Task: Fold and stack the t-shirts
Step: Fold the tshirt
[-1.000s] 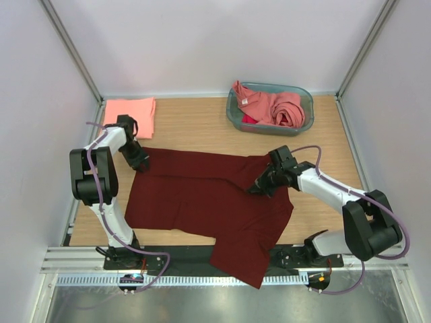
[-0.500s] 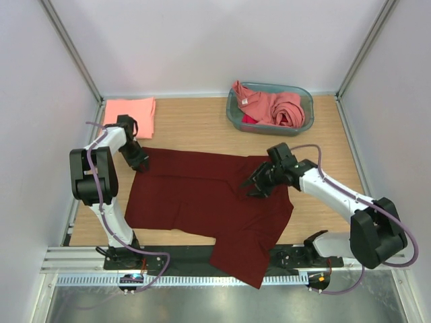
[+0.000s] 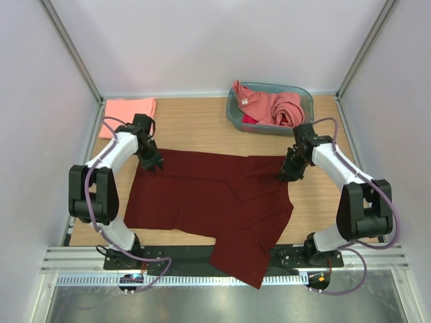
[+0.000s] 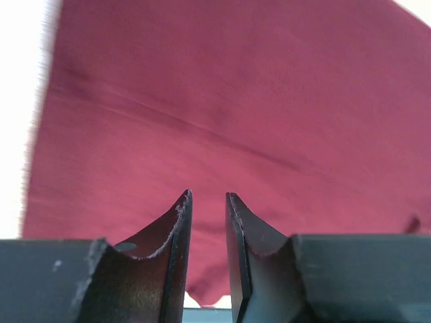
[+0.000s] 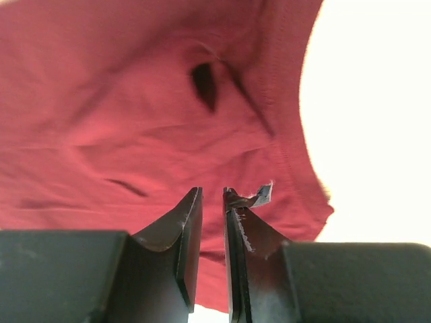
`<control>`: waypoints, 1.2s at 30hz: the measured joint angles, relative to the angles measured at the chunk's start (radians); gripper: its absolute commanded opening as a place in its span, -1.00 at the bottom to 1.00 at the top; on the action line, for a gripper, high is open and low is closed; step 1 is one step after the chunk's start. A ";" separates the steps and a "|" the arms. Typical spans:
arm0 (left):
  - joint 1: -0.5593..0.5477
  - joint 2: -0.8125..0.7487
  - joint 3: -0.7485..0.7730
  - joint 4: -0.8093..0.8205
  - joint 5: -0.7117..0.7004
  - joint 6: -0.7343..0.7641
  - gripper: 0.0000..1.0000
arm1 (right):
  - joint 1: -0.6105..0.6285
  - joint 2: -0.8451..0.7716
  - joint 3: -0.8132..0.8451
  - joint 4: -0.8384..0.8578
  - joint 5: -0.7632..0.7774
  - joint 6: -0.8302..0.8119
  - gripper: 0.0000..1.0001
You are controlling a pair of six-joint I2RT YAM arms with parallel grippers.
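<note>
Wooden surface (image 3: 195, 128), white walls (image 3: 202, 47). Maroon t-shirt (image 3: 209, 195) spread flat mid-surface, one end overhanging the near edge. Left fingers (image 4: 176, 249) part open above its far-left corner; right fingers (image 5: 188, 235) nearly together at far-right corner, grip unclear.

Table (image 3: 202, 128), seen from above. A spread shirt (image 3: 209, 202) lies across the middle, and its near right part reaches past the table's near edge. A folded shirt (image 3: 124, 108) lies in the far left corner. A basket (image 3: 232, 118) stands in the far right corner with bundled shirts (image 3: 269, 106) in it. The left gripper (image 3: 156, 165) sits at the spread shirt's far left corner and the right gripper (image 3: 288, 176) at its far right corner.
</note>
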 measured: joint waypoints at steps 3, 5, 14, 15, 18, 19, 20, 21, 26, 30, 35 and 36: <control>-0.098 -0.046 -0.002 -0.001 0.031 -0.029 -0.42 | 0.003 0.040 -0.015 -0.010 0.017 -0.056 -0.28; -0.168 -0.054 -0.002 0.003 0.056 -0.054 -0.42 | 0.003 0.052 -0.025 -0.013 0.024 -0.079 -0.25; -0.490 0.036 0.013 0.088 0.202 -0.159 -0.43 | 0.003 0.124 -0.047 0.021 0.048 -0.131 -0.26; -0.511 0.053 0.018 0.093 0.209 -0.163 -0.43 | 0.003 0.133 -0.047 0.026 0.050 -0.132 -0.27; -0.543 0.082 0.026 0.099 0.230 -0.178 -0.43 | 0.003 0.154 -0.048 0.042 0.058 -0.136 -0.29; -0.553 0.087 0.028 0.102 0.236 -0.179 -0.43 | 0.003 0.158 -0.050 0.048 0.061 -0.137 -0.29; -0.560 0.089 0.032 0.103 0.241 -0.180 -0.43 | 0.003 0.160 -0.050 0.052 0.063 -0.138 -0.31; -0.566 0.092 0.037 0.104 0.244 -0.182 -0.43 | 0.003 0.161 -0.050 0.055 0.065 -0.138 -0.32; -0.600 0.105 0.070 0.122 0.265 -0.183 -0.43 | 0.003 0.173 -0.050 0.077 0.071 -0.138 -0.38; -0.621 0.119 0.077 0.142 0.287 -0.184 -0.43 | 0.003 0.188 -0.050 0.082 0.073 -0.138 -0.50; -0.641 0.141 0.081 0.154 0.305 -0.190 -0.34 | 0.003 0.189 -0.049 0.082 0.073 -0.139 -0.76; -0.644 0.145 0.081 0.157 0.307 -0.194 -0.28 | 0.003 0.189 -0.049 0.081 0.073 -0.138 -0.81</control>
